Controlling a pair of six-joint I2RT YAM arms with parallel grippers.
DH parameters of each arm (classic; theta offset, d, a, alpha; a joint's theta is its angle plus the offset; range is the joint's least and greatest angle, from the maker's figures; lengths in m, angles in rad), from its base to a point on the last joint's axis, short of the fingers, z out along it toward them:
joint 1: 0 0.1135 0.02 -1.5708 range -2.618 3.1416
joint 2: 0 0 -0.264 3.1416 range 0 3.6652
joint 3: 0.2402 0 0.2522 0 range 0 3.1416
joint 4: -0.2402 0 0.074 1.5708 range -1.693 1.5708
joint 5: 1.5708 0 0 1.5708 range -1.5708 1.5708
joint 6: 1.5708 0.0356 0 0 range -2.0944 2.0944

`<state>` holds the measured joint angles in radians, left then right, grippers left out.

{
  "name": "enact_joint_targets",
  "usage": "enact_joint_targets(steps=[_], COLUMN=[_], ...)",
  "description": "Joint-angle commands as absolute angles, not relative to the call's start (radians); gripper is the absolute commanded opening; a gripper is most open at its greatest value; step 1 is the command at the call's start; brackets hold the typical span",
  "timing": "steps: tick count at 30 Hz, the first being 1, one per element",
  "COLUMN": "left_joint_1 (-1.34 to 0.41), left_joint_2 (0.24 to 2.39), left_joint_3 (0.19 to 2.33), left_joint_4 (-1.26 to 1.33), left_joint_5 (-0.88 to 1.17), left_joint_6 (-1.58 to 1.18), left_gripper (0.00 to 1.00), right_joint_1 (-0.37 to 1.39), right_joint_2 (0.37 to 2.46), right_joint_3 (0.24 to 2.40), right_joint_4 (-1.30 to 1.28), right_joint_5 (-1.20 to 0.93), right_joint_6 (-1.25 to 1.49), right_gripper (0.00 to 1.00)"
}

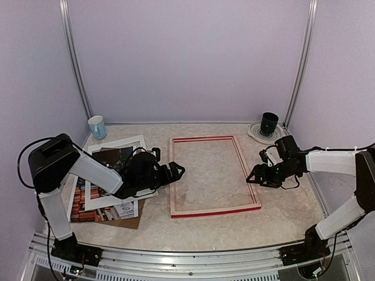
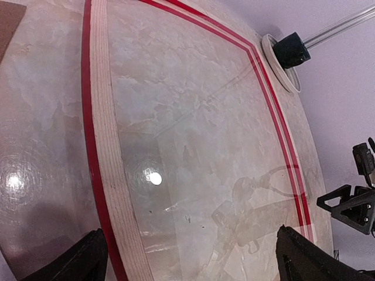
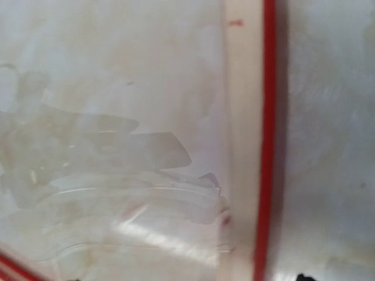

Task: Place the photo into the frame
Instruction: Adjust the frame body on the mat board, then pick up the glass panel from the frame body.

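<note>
The frame (image 1: 214, 175) lies flat at the table's middle, pale wood back up with red edges, a reflective pane inside it. The photo (image 1: 88, 208) lies at the left under a white mat (image 1: 114, 200); its books and dark part show. My left gripper (image 1: 176, 171) is open and empty, just above the frame's left rail (image 2: 108, 164), its fingertips (image 2: 76, 260) spread wide. My right gripper (image 1: 253, 175) is open and empty at the frame's right rail (image 3: 246, 117). It also shows in the left wrist view (image 2: 349, 205).
A brown backing board (image 1: 132, 222) lies under the photo and mat. A pale blue mug (image 1: 97, 127) stands at the back left. A dark green cup (image 1: 269, 123) on a plate stands at the back right, also in the left wrist view (image 2: 291, 50). Walls close in all round.
</note>
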<state>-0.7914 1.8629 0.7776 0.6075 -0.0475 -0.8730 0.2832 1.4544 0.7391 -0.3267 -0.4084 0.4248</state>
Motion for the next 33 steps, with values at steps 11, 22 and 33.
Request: enact_joint_targets(steps=[11, 22, 33], left_joint_1=[-0.810, -0.811, -0.819], left_joint_2=[1.830, 1.838, 1.847], left_joint_3=[0.773, 0.773, 0.773], left_joint_4=[0.607, 0.607, 0.618], left_joint_5=[-0.065, -0.062, -0.052], left_joint_6=[-0.849, -0.849, -0.852], left_gripper=[0.99, 0.99, 0.99], right_joint_1=[0.348, 0.354, 0.360], right_joint_2=[1.381, 1.384, 1.361], right_joint_3=[0.675, 0.661, 0.647], right_joint_4=[-0.372, -0.364, -0.356], right_joint_5=[-0.450, -0.465, -0.496], right_joint_6=[0.468, 0.473, 0.488], right_gripper=[0.77, 0.76, 0.75])
